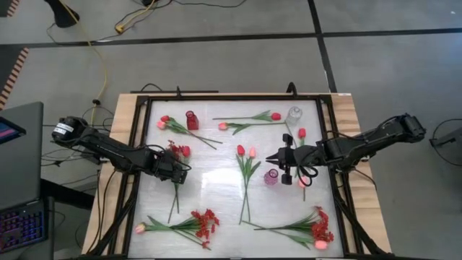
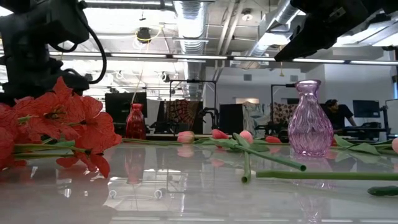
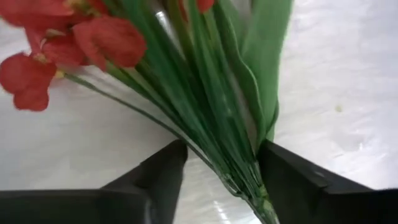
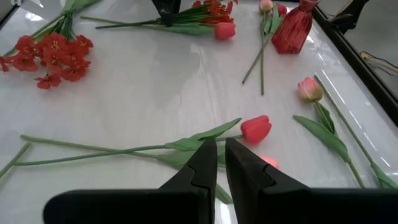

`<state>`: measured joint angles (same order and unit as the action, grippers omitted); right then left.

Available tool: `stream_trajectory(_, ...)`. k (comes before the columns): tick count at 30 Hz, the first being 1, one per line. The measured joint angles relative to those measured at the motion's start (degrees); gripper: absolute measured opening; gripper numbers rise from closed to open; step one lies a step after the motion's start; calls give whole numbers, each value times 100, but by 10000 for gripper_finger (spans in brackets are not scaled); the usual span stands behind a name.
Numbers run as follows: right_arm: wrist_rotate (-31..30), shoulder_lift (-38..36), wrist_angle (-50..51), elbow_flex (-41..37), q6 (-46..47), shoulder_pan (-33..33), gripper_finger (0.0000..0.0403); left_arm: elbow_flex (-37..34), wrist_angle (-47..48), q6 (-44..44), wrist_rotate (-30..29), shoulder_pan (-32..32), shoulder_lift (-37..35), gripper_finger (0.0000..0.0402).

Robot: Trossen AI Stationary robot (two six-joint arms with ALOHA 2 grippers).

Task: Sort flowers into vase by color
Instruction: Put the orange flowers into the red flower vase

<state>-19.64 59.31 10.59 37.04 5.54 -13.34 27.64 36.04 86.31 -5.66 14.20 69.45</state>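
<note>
Left claw around a red flower spray

We see the left claw (image 3: 217, 180) open astride the spray's (image 3: 205, 93) green stems; our right claw (image 4: 221, 165), nearly closed and empty, hovers over the worktop (image 4: 161, 93). No writing is readable.

Red blossoms (image 2: 59, 124) near left, red vase (image 2: 135, 121) behind, purple vase (image 2: 310, 118) right

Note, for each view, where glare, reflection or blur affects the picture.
High view: ceiling lights glare off the glossy table. Low view: the red vase and purple vase mirror in it; the near red spray is soft. Left wrist view: stems blurred.
</note>
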Motion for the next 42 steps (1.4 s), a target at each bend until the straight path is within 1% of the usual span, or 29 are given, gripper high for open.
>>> stream_trajectory(8, 0, 0, -50, 0, 0, 0, 62, 31, 76, -460, -35, -4, -124, 66)
stream_trajectory(11, 0, 0, -50, 0, 2, 0, 62, 180, 21, -655, -225, -5, -310, 29)
stream_trajectory(13, 1, 0, -50, 0, 1, 0, 62, 277, 15, -796, -354, -4, -497, 12)
stream_trajectory(15, 2, 0, -50, -1, 2, 0, 62, 369, 58, -916, -423, -7, -670, 7)
stream_trajectory(20, 2, 0, -58, -2, 2, 0, 62, 517, 35, -1202, -524, -4, -1188, 23)
stream_trajectory(24, 2, 0, -97, -2, 4, 0, 62, 525, 12, -1519, -578, -4, -1505, 27)
stream_trajectory(29, 2, 0, -127, -2, 5, 0, 62, 525, -214, -2060, -1136, -4, -1704, 28)
stream_trajectory(32, 2, 0, -179, -2, 4, 0, 62, 525, -654, -2518, -1454, -29, -1812, 29)
stream_trajectory(36, 2, 0, -278, -2, 4, 0, 62, 527, -1460, -3312, -1602, -286, -1961, 28)
stream_trajectory(39, 2, 0, -347, -2, 2, 0, 62, 527, -2266, -4133, -1608, -612, -2004, 21)
stream_trajectory(42, 2, 0, -356, -2, 4, 0, 62, 529, -3165, -5182, -1606, -903, -2004, 16)
